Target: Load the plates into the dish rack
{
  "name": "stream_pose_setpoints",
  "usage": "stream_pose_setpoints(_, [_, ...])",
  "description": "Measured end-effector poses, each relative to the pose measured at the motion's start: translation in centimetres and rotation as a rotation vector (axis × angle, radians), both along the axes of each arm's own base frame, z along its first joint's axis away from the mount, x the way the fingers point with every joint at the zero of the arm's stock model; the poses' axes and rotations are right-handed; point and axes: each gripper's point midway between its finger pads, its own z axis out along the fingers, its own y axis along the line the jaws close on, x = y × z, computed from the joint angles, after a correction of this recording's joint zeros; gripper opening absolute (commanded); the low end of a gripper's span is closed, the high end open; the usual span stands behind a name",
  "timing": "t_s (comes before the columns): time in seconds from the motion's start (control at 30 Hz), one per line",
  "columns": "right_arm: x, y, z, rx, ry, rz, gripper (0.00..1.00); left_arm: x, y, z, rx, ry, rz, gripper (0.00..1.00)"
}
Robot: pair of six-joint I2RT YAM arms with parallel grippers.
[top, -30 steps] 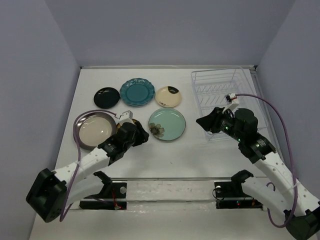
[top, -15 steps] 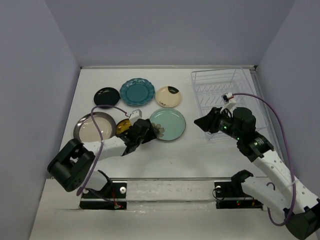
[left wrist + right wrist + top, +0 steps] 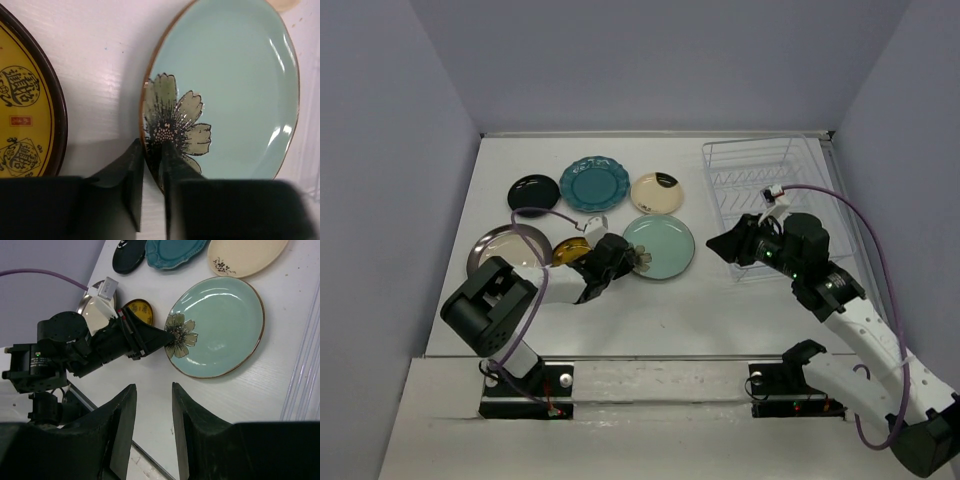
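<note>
Nothing loaded yet: the dish rack (image 3: 750, 170) at the desk's far right corner held no plates, all six lay flat on the desk. My left hand (image 3: 152, 165) pinched the near rim of the mint flower plate (image 3: 225, 90), mid-desk. My right hand (image 3: 153, 387) hovered part open and empty by the rack

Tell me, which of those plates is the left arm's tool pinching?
The pale mint plate with the flower: the left tool has its fingers astride its rim at the flower. The black, teal, cream, yellow and silver plates lie untouched.
</note>
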Motion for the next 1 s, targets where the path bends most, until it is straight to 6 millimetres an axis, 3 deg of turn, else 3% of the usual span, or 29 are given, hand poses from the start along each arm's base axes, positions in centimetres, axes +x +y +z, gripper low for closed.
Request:
stream_pose_setpoints(0.07, [0.0, 0.0, -0.1, -0.001, 0.002, 0.000, 0.41, 0.8, -0.3, 0.8, -0.062, -0.031, 0.042, 0.06])
stream_pose_setpoints(0.2, [0.2, 0.2, -0.5, -0.007, 0.016, 0.005, 0.58, 1.6, -1.0, 3.1, -0.150, -0.101, 0.062, 0.06])
stream_pose_setpoints(0.23, [0.2, 0.3, -0.7, -0.010, 0.021, 0.009, 0.69, 1.2, -0.6, 3.3, -0.147, -0.108, 0.063, 0.06])
stream_pose_setpoints(0.33, [0.7, 0.7, -2.0, -0.036, 0.057, 0.023, 0.87, -0.5, 1.0, 4.2, -0.125, -0.132, 0.055, 0.06])
stream_pose_setpoints(0.43, [1.3, 1.0, -4.3, -0.081, 0.113, 0.037, 0.96, -2.1, 2.8, 5.9, -0.097, -0.175, 0.038, 0.06])
stream_pose_setpoints(0.67, [3.2, 1.9, -7.3, -0.168, 0.186, 0.069, 1.00, -4.1, 4.8, 11.4, -0.133, -0.288, 0.006, 0.05])
stream_pose_setpoints(0.83, [3.4, 3.0, -8.5, -0.168, 0.228, 0.129, 1.00, -5.5, 4.7, 15.2, -0.213, -0.352, -0.054, 0.05])
stream_pose_setpoints(1.0, [3.0, 4.4, -8.0, -0.112, 0.228, 0.207, 0.99, -6.2, 3.3, 17.6, -0.267, -0.369, -0.138, 0.05])
